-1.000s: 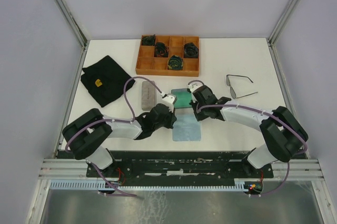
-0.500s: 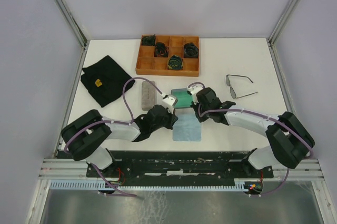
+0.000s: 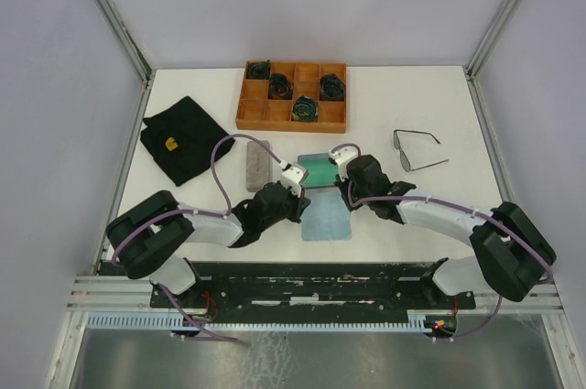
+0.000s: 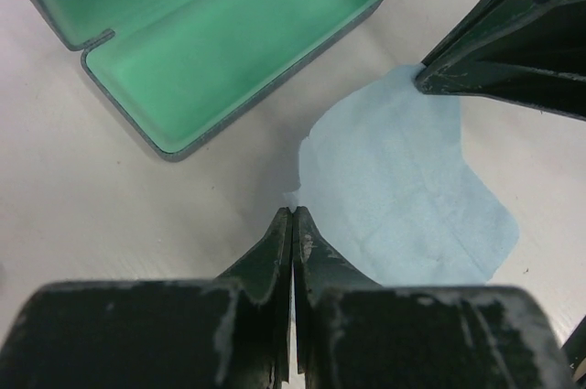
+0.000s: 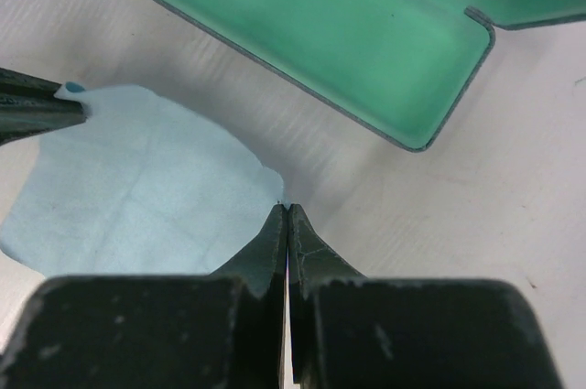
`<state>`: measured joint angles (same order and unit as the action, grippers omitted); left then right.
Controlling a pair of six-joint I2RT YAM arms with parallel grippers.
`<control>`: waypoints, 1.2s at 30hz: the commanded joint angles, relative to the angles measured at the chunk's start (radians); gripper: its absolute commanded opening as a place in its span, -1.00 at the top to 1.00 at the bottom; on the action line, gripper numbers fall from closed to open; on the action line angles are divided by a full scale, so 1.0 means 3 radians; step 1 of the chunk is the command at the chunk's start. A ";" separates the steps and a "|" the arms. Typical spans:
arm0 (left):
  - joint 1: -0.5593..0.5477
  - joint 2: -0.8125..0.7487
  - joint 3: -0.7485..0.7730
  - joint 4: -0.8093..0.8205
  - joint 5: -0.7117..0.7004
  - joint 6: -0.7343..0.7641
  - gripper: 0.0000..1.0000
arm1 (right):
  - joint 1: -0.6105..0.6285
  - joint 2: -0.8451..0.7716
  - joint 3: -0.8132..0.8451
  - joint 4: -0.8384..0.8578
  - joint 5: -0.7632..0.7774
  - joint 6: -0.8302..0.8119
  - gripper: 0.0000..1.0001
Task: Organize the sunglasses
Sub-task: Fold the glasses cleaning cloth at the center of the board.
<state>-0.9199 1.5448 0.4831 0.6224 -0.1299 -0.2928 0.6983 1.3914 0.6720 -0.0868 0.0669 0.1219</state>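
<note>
Left tool (image 4: 293,213), right tool (image 5: 287,210) pinch cleaning cloth (image 3: 322,222) corners, 6 o'clock of the glasses case (image 3: 319,169). Uneven pull may free one.

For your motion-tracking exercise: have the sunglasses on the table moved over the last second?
No. The sunglasses lie at the same spot and angle, right of the wooden tray.

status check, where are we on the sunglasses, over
Left gripper and right gripper: jaws shut, each pinching a corner of the blue cloth. Sunglasses lying free on the table, right side. Green-lined case open, empty, nothing blocking it.
</note>
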 commanded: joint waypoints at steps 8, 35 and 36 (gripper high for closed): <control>0.0009 -0.0113 -0.0458 0.0874 0.0162 0.0050 0.95 | -0.0011 -0.0386 -0.0202 -0.0013 0.0066 0.0184 1.00; -0.0095 -0.0015 -0.0579 0.0929 0.0409 -0.0282 0.84 | -0.0002 -0.0416 -0.0323 -0.0363 -0.0352 0.0746 0.76; -0.0106 -0.0016 -0.0586 0.0916 0.0410 -0.0297 0.83 | -0.0003 -0.0429 -0.0318 -0.0387 -0.0366 0.0757 0.75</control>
<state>-0.9401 1.5387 0.3164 0.8658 -0.0154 -0.3412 0.6983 1.3006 0.5716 -0.1871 -0.0174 0.3222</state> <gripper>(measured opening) 0.074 0.119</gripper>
